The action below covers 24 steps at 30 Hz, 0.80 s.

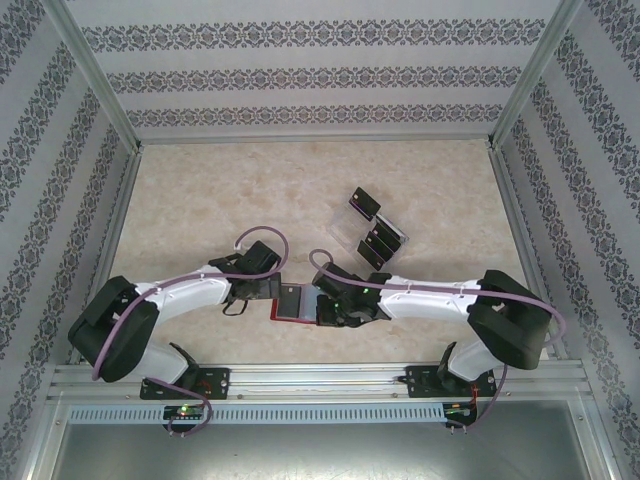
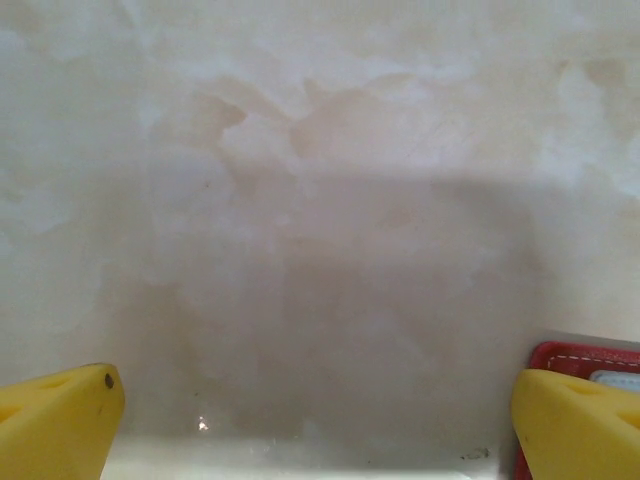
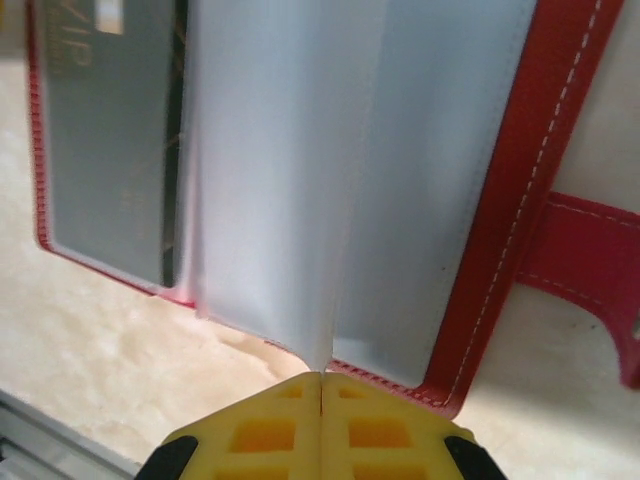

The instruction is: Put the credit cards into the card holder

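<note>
The card holder lies open near the table's front edge, a red wallet with greyish pockets. In the right wrist view my right gripper is shut on the lower edge of one translucent pocket leaf of the card holder, lifting that leaf up. A dark credit card sits in the leftmost pocket. Several more black credit cards lie farther back, one apart from the others. My left gripper stands wide open over bare table, its right finger beside the wallet's red corner. My right gripper is at the wallet's right side.
A clear plastic rack stands behind the wallet among the loose cards. The wallet's red snap tab sticks out to the right. Patterned walls with metal frame posts close in the table on three sides.
</note>
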### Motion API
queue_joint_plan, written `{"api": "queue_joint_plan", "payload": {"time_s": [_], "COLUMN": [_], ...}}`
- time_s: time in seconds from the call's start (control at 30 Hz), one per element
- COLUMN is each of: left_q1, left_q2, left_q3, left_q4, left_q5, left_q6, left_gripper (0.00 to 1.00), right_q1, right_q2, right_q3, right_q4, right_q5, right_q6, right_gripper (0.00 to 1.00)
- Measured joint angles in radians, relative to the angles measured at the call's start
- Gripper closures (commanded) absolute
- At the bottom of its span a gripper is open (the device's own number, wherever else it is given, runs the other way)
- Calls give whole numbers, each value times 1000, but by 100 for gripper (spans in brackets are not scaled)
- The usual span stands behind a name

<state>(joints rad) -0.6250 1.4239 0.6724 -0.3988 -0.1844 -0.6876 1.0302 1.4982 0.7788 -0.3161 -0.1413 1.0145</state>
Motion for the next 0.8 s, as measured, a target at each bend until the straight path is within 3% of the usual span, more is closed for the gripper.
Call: {"api": "queue_joint_plan", "payload": {"time_s": [0.3, 0.8], "left_q1": [69, 97], "left_q2": [-69, -175], "left_q3": [27, 38], "left_q4": [-34, -48], "left_q5": [-1, 0], "left_q6": [13, -11], "left_gripper": [0, 0], "right_q1": [0, -4], "right_q2": [27, 391], "right_q3": [170, 399], "right_q4": [-33, 13], "right_q5": [-2, -42], "right_q6": [-57, -132], "right_gripper": [100, 99]}}
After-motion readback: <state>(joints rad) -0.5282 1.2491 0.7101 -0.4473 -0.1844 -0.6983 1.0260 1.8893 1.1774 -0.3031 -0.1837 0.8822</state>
